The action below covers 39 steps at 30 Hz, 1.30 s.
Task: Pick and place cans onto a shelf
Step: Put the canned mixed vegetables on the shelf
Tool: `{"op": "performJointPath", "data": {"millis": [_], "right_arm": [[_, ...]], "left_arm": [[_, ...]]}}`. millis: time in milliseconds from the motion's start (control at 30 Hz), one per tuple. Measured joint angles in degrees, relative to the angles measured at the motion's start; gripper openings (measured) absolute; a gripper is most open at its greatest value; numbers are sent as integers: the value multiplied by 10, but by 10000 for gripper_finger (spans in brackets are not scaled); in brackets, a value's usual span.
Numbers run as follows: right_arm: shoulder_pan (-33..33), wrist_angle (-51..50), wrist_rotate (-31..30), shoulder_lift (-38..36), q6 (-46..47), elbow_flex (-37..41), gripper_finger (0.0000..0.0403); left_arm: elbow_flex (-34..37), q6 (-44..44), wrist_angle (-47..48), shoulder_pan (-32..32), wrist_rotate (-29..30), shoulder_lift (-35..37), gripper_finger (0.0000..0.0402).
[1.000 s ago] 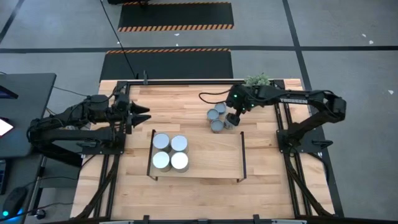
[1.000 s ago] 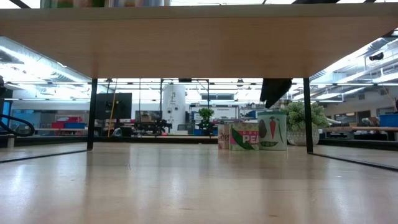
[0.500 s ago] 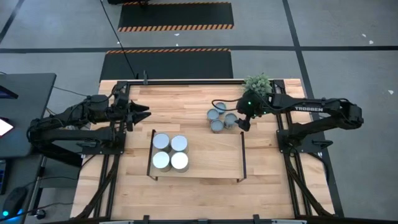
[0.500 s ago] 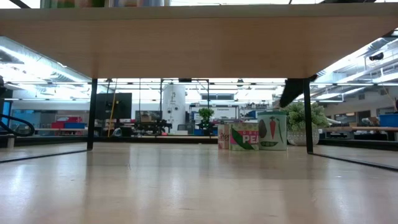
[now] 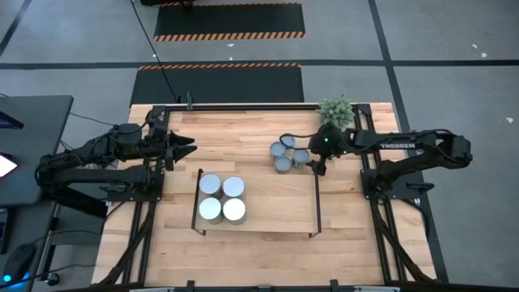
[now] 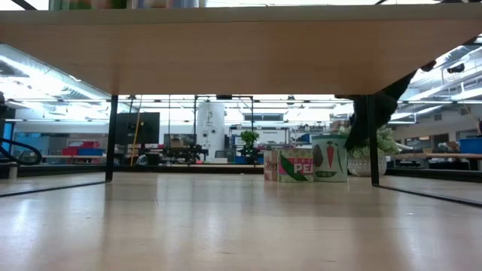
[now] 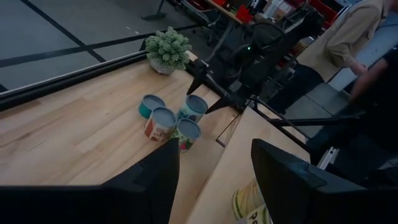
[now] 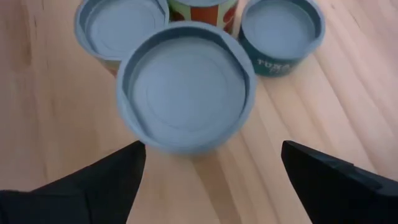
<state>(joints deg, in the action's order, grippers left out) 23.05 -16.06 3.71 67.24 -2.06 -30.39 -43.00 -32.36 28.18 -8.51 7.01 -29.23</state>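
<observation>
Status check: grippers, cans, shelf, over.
Right gripper open above nearest loose can. Left gripper idle at table's left. Four cans on shelf. Nothing blocking.

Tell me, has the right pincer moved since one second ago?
Yes. In the high view the right pincer has shifted slightly down the picture, still by the bluish-grey metal cans on the table, toward the shelf's thin black right rail.

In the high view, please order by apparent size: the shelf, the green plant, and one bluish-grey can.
1. The shelf, by far the largest.
2. The green plant.
3. A bluish-grey can, smallest; it looks about half as wide as the plant.
</observation>
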Motion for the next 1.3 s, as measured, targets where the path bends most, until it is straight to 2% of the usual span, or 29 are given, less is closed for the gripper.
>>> {"op": "performJointPath", "data": {"millis": [333, 467, 700, 933, 1067, 1300], "right_arm": [[4, 122, 5, 70, -6, 19, 399], [4, 161, 33, 106, -5, 19, 395], [4, 216, 35, 133, 9, 19, 354], [9, 220, 34, 129, 8, 19, 289], [11, 212, 34, 107, 9, 17, 284], [28, 97, 33, 60, -5, -59, 285]], "left_arm": [[0, 0, 0, 0, -4, 0, 206], [0, 0, 0, 0, -7, 0, 206], [0, -4, 0, 0, -18, 0, 206], [0, -4, 0, 0, -19, 0, 206], [0, -5, 0, 0, -19, 0, 206], [0, 4, 0, 0, -18, 0, 206]]}}
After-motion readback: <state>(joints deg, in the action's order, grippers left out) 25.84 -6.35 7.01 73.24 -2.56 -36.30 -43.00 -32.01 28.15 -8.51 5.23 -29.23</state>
